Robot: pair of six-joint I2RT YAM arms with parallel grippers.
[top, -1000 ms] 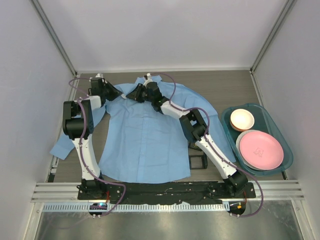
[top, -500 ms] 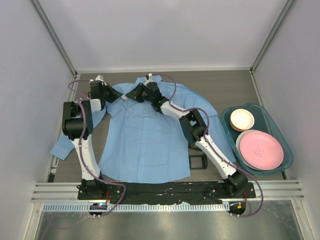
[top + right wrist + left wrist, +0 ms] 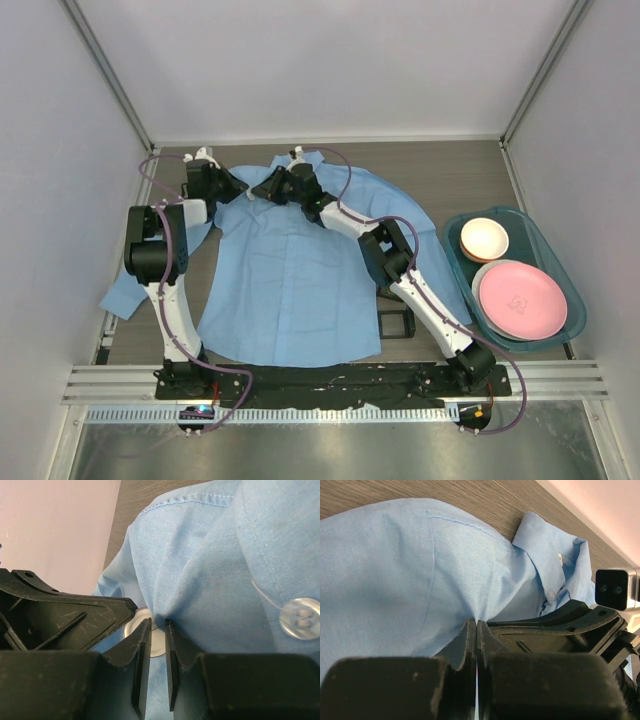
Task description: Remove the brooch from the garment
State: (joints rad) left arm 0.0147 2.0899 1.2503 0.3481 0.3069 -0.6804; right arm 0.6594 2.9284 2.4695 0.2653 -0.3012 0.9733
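The garment [image 3: 290, 280] is a light blue shirt lying flat on the table, collar toward the far wall. Both grippers meet at its left shoulder beside the collar. My left gripper [image 3: 240, 190] is shut, with a fold of the garment [image 3: 395, 570] pinched at its tips [image 3: 475, 624]. My right gripper [image 3: 262, 190] faces it from the collar side. In the right wrist view its jaws [image 3: 158, 622] stand narrowly apart, closed on the brooch [image 3: 158, 642], a small round white disc against the cloth. Most of the disc is hidden behind the fingers.
A teal tray [image 3: 555, 245] at the right holds a cream bowl [image 3: 484, 238] and a pink plate [image 3: 521, 299]. A black frame-like object [image 3: 397, 322] lies by the shirt's right hem. A white shirt button [image 3: 300, 617] sits near the right jaws. Walls close in on three sides.
My left gripper has shut onto the shirt cloth at the shoulder. The right gripper has kept its hold and place.
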